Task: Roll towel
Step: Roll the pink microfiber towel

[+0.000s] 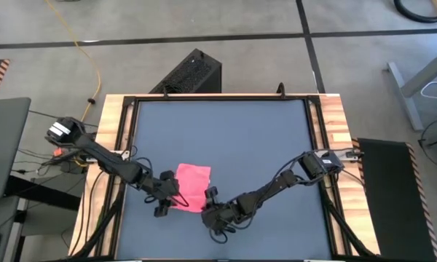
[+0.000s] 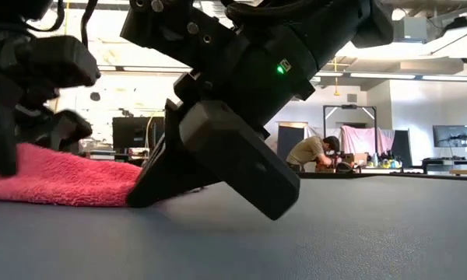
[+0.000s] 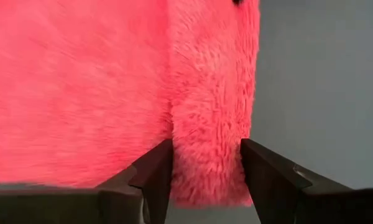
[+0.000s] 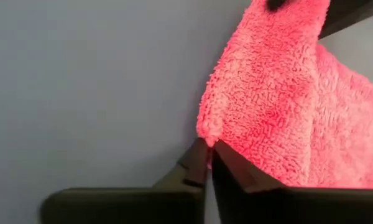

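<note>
The bright pink towel (image 1: 193, 183) lies on the dark grey tabletop (image 1: 226, 138), near its front left. Its near edge is turned over into a thick strip (image 3: 212, 93). My left gripper (image 1: 171, 198) is at the strip's left end and part open around it. My right gripper (image 1: 210, 198) is at the strip's right end and shut on a corner of the towel. In the low view the towel (image 2: 62, 180) lies low on the table behind the right gripper's fingers (image 2: 159, 187). My left gripper (image 3: 206, 152) has the end of the turned-over strip (image 3: 208, 177) between its two fingers, several layers thick. The fingers lie low over the table and point along the strip. The towel stays on the table. My right gripper (image 4: 209, 146) pinches the towel's corner (image 4: 206, 132) between its two fingertips, only at their free ends. The fingers slant down from the table's right. The rest of the towel lies slack on the table.
Wooden rails (image 1: 111, 145) run along the table's left and right sides. A black box (image 1: 189, 73) stands on the floor behind the far edge. A person (image 2: 315, 152) works at a bench far back in the room.
</note>
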